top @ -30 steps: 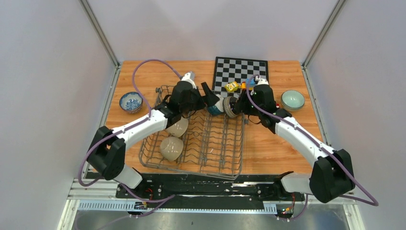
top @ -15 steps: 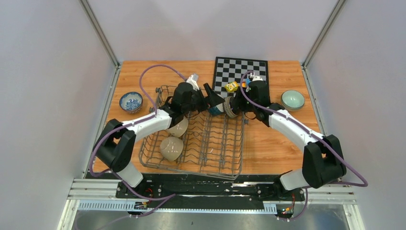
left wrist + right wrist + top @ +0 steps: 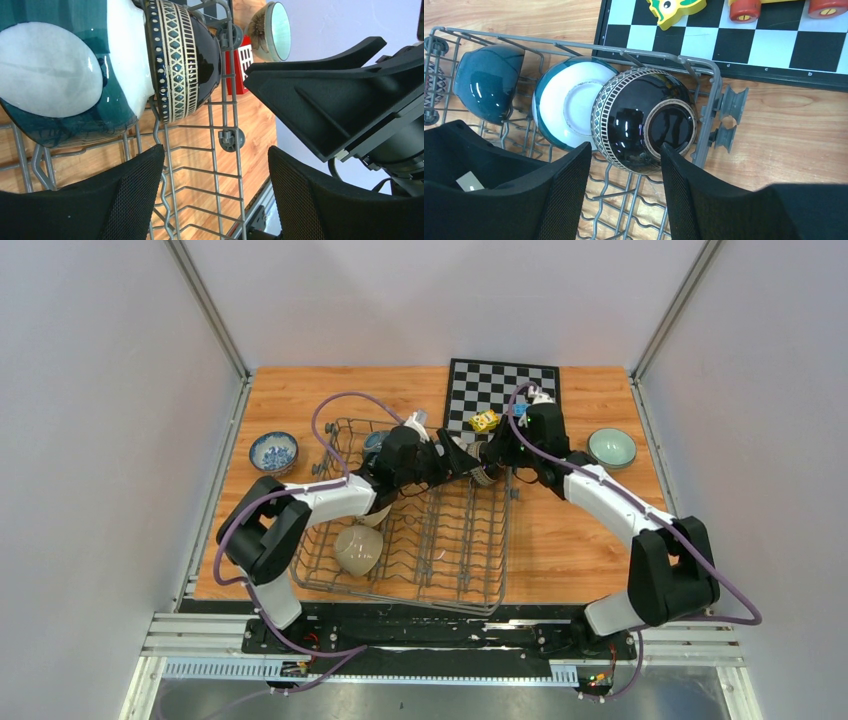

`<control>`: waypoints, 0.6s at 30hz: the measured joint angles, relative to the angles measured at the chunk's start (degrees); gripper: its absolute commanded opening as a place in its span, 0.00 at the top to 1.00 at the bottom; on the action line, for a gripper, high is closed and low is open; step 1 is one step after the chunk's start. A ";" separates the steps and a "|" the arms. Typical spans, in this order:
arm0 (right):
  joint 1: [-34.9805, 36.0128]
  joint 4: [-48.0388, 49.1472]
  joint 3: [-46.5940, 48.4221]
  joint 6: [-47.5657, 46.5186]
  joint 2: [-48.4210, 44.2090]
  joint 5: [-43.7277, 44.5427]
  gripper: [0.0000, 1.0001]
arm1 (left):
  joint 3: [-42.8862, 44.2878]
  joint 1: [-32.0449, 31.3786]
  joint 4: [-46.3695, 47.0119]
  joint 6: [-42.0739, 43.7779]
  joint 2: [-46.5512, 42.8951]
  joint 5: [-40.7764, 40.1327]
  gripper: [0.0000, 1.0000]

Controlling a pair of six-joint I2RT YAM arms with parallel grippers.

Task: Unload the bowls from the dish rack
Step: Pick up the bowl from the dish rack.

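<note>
The grey wire dish rack (image 3: 450, 540) sits mid-table. At its far right corner a dark bowl with a patterned rim (image 3: 644, 127) leans against a teal bowl with a white underside (image 3: 569, 112); another teal bowl (image 3: 489, 90) stands further left. My right gripper (image 3: 624, 170) is open just short of the dark bowl. My left gripper (image 3: 215, 160) is open over rack wires beside the same two bowls (image 3: 190, 55), holding nothing. A beige bowl (image 3: 357, 548) lies in the rack, and a second beige bowl (image 3: 377, 508) shows under the left arm.
A blue-and-white bowl (image 3: 273, 452) stands on the table left of the rack, and a celadon bowl (image 3: 611, 447) to the right. Behind the rack is a chessboard (image 3: 500, 385) with small toys (image 3: 486, 420) on it. The two grippers are close together.
My left arm has stretched right along the rack's far edge, now covering the corner bowls from above, and its jaws have narrowed a little. The right gripper shifted slightly.
</note>
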 measured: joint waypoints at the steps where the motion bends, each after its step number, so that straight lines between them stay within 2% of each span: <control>1: -0.31 0.44 0.00 0.33 0.37 -0.72 0.45 | 0.07 -0.17 -0.11 0.13 0.15 -0.50 0.23; 18: -4.87 2.23 0.11 6.82 3.34 -8.26 0.49 | 1.73 -1.57 2.54 1.77 5.35 -5.70 0.31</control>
